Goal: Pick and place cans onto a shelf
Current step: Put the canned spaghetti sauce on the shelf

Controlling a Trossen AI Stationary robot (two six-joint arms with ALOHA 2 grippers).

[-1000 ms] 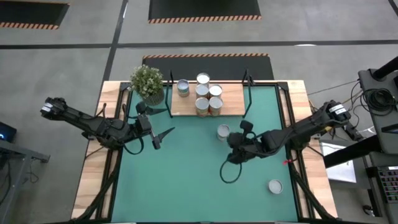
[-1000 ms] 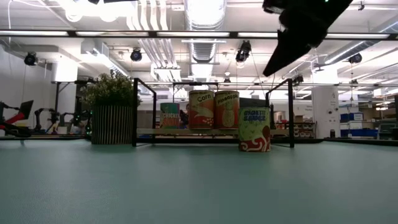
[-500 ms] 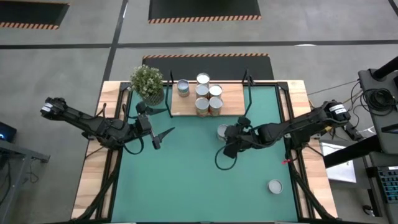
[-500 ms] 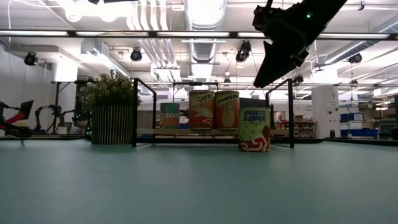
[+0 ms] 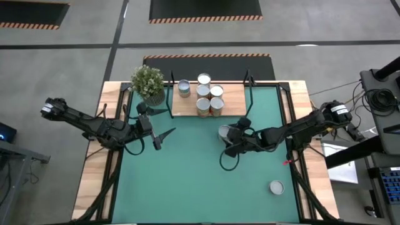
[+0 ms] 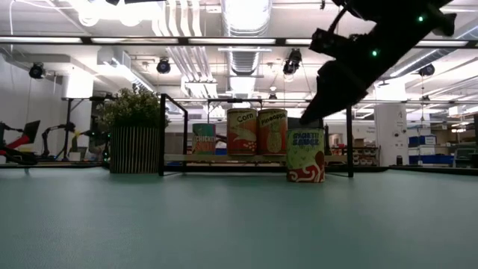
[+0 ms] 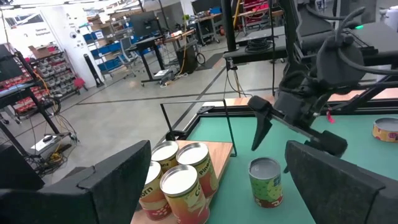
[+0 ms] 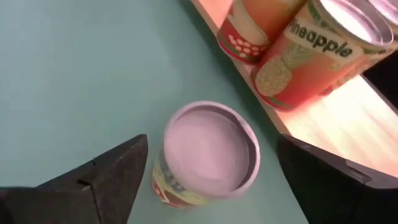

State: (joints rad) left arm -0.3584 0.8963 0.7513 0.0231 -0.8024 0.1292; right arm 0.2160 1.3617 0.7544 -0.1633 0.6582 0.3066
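Several cans (image 5: 204, 92) stand upright on the wooden shelf (image 5: 235, 104) at the table's far edge. One more can (image 8: 208, 155), with a green-yellow label and a silver top, stands upright on the green mat (image 5: 181, 181) just in front of the shelf (image 6: 224, 158). My right gripper (image 8: 211, 144) hovers over this can (image 5: 224, 132), open and slanting down, one finger on either side and clear of it. My left gripper (image 5: 163, 138) waits open and level over the mat's left part. Another can (image 5: 276, 187) stands near the mat's near right corner.
A potted plant (image 5: 148, 83) stands at the shelf's left end. The shelf's black frame posts (image 6: 161, 134) rise at both ends. A loop of cable (image 5: 227, 163) hangs below my right arm. The mat's middle and near left hold nothing.
My right gripper has sunk and gone toward the table's far edge and a little left, until it hangs over the can in front of the shelf. The can has kept its place.
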